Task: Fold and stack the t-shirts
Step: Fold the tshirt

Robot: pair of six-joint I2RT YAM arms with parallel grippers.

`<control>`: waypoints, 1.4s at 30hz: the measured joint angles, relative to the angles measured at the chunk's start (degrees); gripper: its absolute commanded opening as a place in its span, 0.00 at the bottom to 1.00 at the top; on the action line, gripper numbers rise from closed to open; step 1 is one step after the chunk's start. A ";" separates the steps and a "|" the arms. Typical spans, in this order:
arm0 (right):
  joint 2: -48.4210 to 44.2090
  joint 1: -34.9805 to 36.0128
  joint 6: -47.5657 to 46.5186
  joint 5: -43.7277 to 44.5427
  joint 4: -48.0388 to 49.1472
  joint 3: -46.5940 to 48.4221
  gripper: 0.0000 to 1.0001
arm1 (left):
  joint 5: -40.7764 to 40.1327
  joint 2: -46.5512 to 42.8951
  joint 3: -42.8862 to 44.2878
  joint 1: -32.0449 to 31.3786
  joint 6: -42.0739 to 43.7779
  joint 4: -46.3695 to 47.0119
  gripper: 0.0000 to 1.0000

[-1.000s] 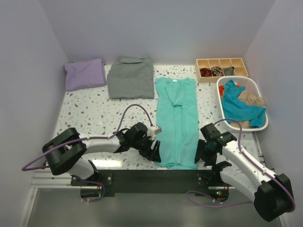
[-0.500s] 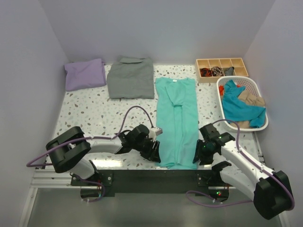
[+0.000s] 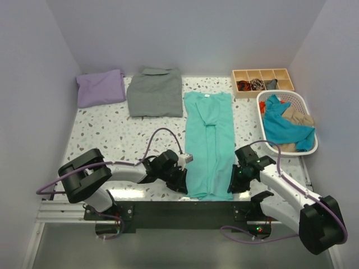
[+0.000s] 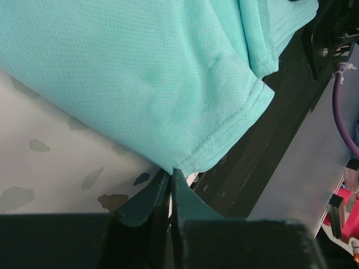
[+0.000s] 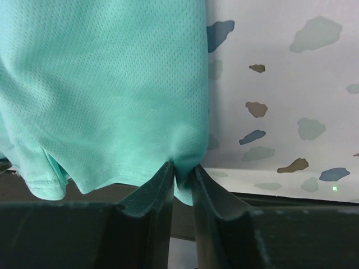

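On the speckled bench (image 3: 101, 134), the turquoise t-shirt (image 3: 209, 140) (folded lengthwise) is clamped at its near hem by the left end effector (image 4: 170, 176) and the right end effector (image 5: 180, 171).

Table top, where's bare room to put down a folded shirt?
Widest bare patch: table left of the turquoise shirt, nearer than the lavender shirt and grey shirt. Right side crowded: basket, wooden tray.
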 measured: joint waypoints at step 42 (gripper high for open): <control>-1.53 0.33 1.97 4.79 -0.94 1.99 0.17 | -1.86 -0.39 4.68 -0.61 5.75 -9.05 0.07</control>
